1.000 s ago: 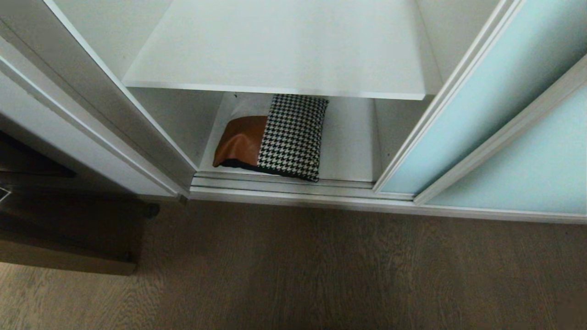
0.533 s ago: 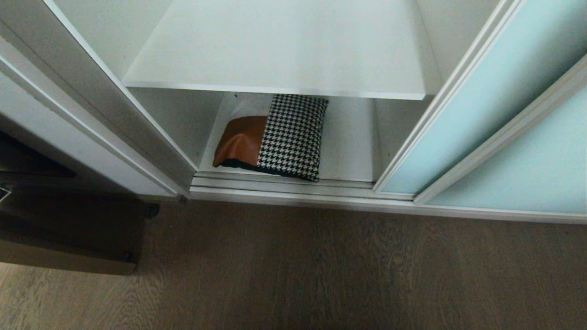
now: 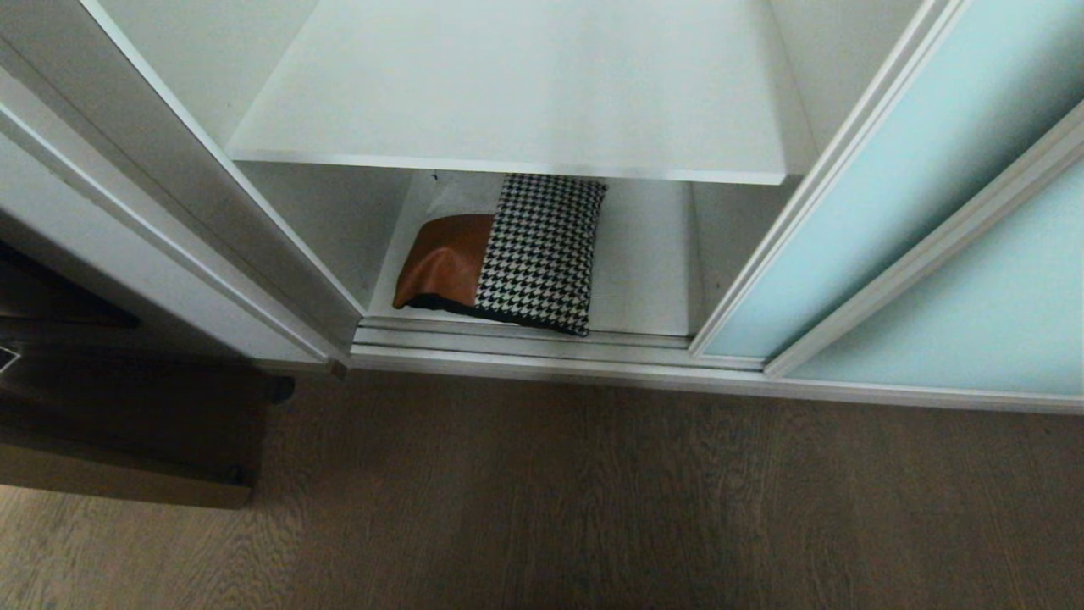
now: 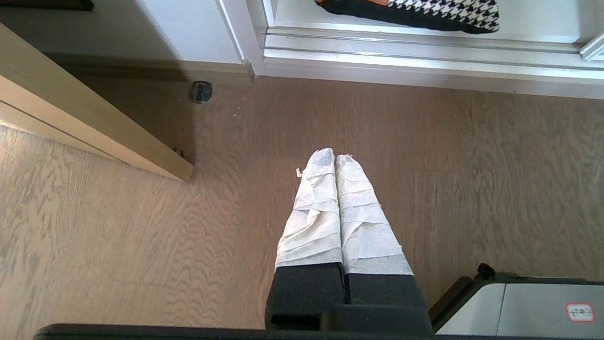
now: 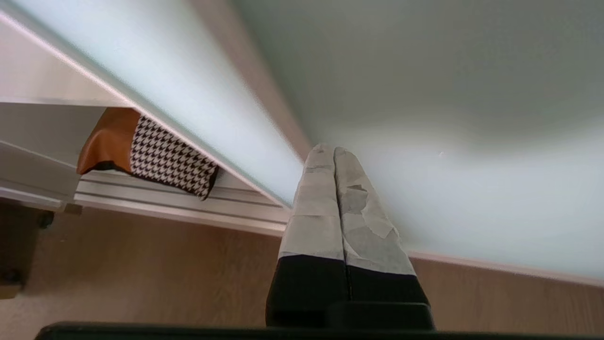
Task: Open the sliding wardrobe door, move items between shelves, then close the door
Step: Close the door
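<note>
Right gripper (image 5: 334,150) hangs out in front of the sliding wardrobe door (image 3: 889,212), fingers pressed together, nothing held, tips aimed at the frosted glass to the right of the opening. You've got the door slid aside, so the cushion (image 3: 504,254) is reachable: it lies flat on the lower shelf (image 3: 644,280), near the front track, left of centre. Upper shelf (image 3: 525,85) is bare, likely your destination. Left gripper (image 4: 334,158) sits closed over the floor (image 3: 593,508), parked and out of the way.

The upper shelf (image 3: 508,93) hides the back of the patchwork cushion (image 3: 508,254); the sliding wardrobe door (image 3: 889,195) runs past the head view's right edge.
</note>
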{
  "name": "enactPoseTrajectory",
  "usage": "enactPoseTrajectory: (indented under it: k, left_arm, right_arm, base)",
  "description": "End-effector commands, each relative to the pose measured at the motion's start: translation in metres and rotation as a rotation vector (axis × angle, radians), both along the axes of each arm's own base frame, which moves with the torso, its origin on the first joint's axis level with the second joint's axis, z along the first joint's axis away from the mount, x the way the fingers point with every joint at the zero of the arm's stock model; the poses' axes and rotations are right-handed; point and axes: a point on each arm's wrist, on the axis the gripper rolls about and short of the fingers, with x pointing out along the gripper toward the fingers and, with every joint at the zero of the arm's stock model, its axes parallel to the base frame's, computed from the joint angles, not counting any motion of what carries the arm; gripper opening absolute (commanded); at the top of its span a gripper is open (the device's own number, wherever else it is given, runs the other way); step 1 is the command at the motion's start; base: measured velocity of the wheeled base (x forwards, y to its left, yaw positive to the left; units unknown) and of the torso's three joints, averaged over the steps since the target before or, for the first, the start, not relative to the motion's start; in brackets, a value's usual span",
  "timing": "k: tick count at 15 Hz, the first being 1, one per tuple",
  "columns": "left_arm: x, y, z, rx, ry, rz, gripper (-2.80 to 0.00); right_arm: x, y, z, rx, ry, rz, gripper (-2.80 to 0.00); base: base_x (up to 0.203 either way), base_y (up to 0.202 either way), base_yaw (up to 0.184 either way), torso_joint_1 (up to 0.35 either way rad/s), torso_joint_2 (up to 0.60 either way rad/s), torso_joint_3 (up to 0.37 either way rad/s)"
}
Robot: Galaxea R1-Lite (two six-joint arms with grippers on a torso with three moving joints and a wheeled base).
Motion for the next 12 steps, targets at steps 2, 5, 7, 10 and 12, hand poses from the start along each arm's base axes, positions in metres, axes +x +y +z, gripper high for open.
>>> enactPoseTrajectory:
  k: [2, 5, 7, 10, 12]
  left_arm:
    - [0.0, 0.0, 0.0, 0.0, 0.003, 0.0, -2.8]
    - [0.0, 0.0, 0.0, 0.0, 0.003, 0.0, -2.8]
    - [0.0, 0.0, 0.0, 0.0, 0.002, 0.0, -2.8]
    - [0.0, 0.0, 0.0, 0.0, 0.003, 0.0, -2.8]
    - [0.0, 0.0, 0.0, 0.0, 0.002, 0.0, -2.8]
  right_arm:
    - [0.014, -0.009, -0.007, 0.017, 0.002, 0.009, -2.8]
    - [0.023, -0.014, -0.01, 0.034, -0.02, 0.016, -2.8]
    - [0.032, -0.016, -0.016, 0.041, -0.021, 0.029, -2.8]
    - [0.041, -0.014, -0.02, 0.048, -0.009, 0.052, -2.8]
    - [0.044, -0.01, -0.022, 0.052, -0.004, 0.069, -2.8]
  base:
    - [0.0, 0.0, 0.0, 0.0, 0.0, 0.0]
    - [0.0, 0.0, 0.0, 0.0, 0.0, 0.0]
    - [0.0, 0.0, 0.0, 0.0, 0.0, 0.0]
    - [0.0, 0.0, 0.0, 0.0, 0.0, 0.0]
    - [0.0, 0.0, 0.0, 0.0, 0.0, 0.0]
